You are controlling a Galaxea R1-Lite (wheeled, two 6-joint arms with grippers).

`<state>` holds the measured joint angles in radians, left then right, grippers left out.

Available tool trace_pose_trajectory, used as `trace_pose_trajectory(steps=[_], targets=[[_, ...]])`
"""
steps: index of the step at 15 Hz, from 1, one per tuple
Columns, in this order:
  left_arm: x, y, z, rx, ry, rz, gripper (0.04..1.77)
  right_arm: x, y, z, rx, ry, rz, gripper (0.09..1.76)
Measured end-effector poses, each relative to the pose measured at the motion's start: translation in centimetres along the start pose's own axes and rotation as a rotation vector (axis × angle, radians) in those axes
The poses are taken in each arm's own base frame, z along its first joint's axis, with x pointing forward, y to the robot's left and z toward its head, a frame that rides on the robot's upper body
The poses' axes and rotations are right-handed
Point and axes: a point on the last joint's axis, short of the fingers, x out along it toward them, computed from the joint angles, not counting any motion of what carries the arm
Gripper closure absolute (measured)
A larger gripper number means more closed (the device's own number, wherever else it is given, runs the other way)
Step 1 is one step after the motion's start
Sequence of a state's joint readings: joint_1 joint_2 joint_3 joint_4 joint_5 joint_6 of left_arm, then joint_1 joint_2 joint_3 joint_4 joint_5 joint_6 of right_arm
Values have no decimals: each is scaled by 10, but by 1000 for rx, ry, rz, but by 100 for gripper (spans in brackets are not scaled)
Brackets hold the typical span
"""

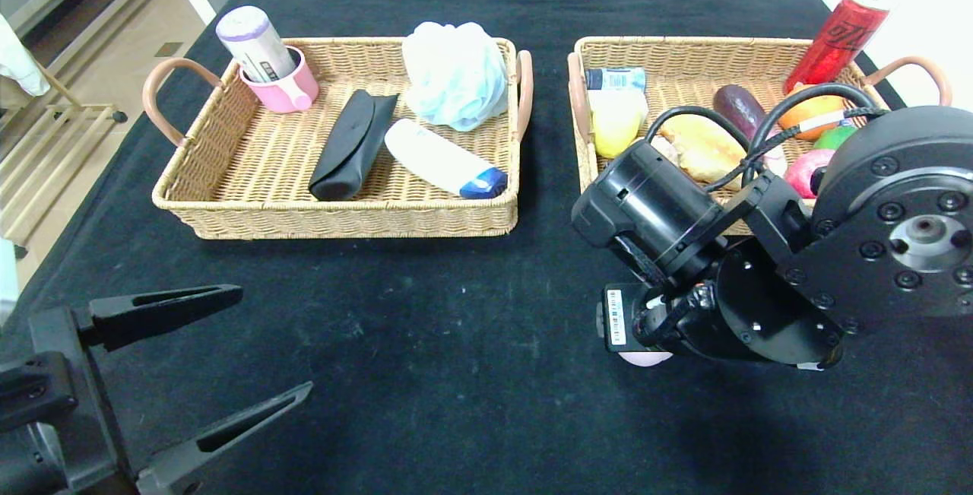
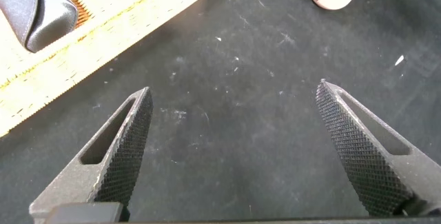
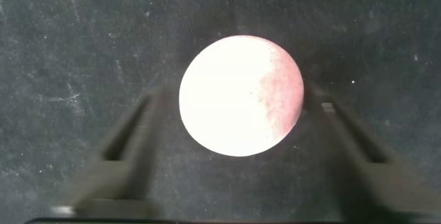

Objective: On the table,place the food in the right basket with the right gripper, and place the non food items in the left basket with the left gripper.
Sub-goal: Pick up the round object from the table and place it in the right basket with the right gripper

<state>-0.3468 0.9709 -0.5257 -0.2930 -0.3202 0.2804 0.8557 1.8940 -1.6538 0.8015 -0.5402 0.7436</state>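
Straddling peach (image 3: pixel 241 94): right claw (image 3: pixel 234 148) agape

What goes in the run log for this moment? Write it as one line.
right gripper: straddling peach on table, closing, not yet gripped | left gripper: open, idle near left basket | right basket: awaiting peach

Both arms are matte black: the right arm (image 1: pixel 897 229) shows screws, looped cables and a barcode sticker (image 1: pixel 615 317).
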Motion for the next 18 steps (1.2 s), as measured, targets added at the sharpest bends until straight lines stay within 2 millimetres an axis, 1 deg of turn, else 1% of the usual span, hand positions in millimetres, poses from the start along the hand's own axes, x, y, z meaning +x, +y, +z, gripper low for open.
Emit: trace_pose_trajectory(steps=[2,5,6,7,8,18], targets=[[-1,0,0,0,-2,1,9,2,1,-1,1,4,-3,80],[-1,0,1,0,-5,1,9,4,2,-1,1,7,-7,109],[-1,0,1,1,-6,2,9,4,2,-1,0,7,-7,135],[-2,0,1,2,-7,2,9,4,2,-1,0,7,-6,172],[-2,0,1,2,-7,2,9,4,2,-1,0,7,-6,169],[-1,-1,-2,14,4,-1,9,5,2,-3,7,14,-9,169]])
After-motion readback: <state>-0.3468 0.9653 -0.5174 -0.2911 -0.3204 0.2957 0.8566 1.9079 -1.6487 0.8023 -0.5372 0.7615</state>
